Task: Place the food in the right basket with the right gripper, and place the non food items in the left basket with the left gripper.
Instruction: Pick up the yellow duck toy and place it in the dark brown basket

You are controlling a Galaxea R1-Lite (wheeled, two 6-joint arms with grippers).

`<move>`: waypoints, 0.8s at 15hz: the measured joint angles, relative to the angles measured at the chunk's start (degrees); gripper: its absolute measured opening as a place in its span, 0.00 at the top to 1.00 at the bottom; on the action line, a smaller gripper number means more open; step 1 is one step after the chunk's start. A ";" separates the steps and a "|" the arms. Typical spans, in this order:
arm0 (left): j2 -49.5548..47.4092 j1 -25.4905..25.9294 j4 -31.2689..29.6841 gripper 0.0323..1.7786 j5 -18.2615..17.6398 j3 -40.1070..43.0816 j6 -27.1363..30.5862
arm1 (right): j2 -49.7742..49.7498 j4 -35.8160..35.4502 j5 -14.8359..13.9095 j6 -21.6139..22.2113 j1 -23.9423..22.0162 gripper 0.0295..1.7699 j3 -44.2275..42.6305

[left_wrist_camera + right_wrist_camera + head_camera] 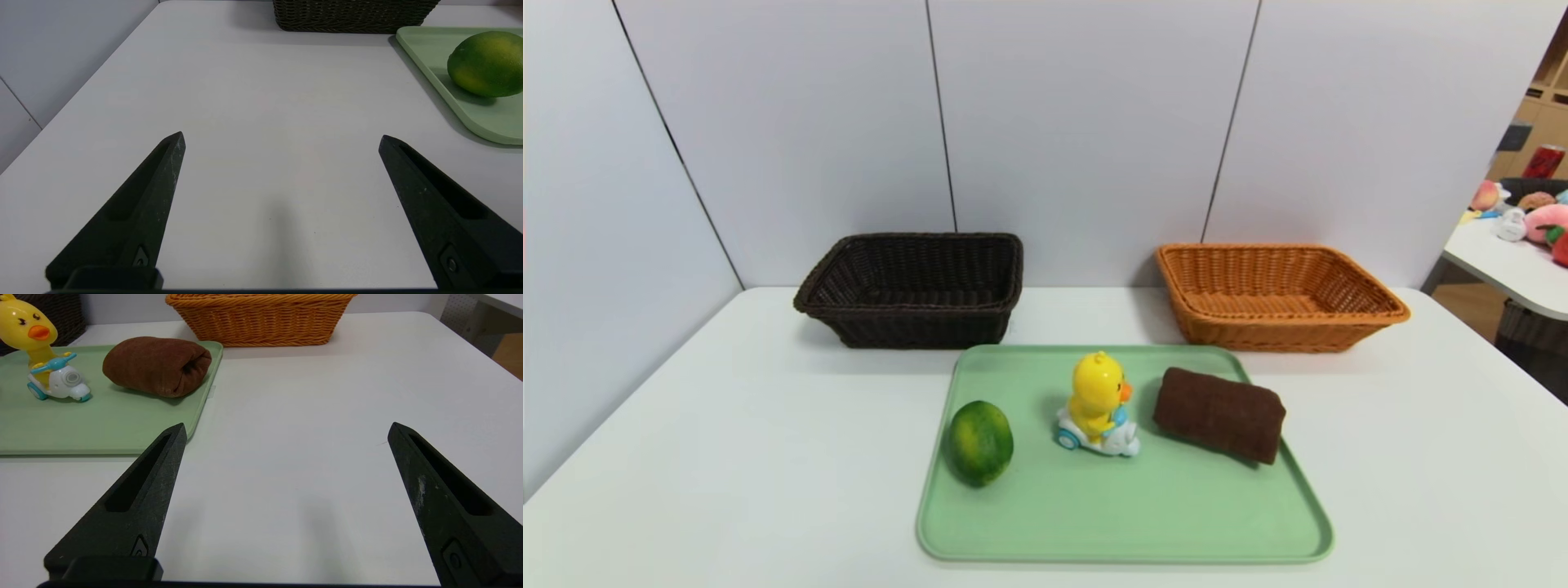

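Note:
A green lime [978,442] lies on the left part of the pale green tray [1127,523]. A yellow duck toy on a white scooter [1098,404] stands at the tray's middle, and a rolled brown towel [1219,413] lies on its right part. Behind the tray stand a dark brown basket [913,287] on the left and an orange basket [1276,296] on the right. My left gripper [282,139] hovers open over bare table left of the tray, with the lime [486,63] ahead. My right gripper [287,429] is open over bare table right of the tray, the towel [157,366] and duck [45,359] beyond it. Neither gripper shows in the head view.
Grey wall panels close off the back and left of the white table [686,457]. A second table [1515,269] with toys and a can stands past the right edge.

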 joint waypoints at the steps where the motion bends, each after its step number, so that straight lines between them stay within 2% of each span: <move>1: 0.00 0.00 0.00 0.05 0.00 0.00 0.02 | 0.00 0.00 0.00 0.00 0.00 0.04 0.00; 12: 0.00 -0.02 0.00 0.05 0.00 0.00 0.00 | 0.00 -0.07 0.00 0.00 0.00 0.04 0.00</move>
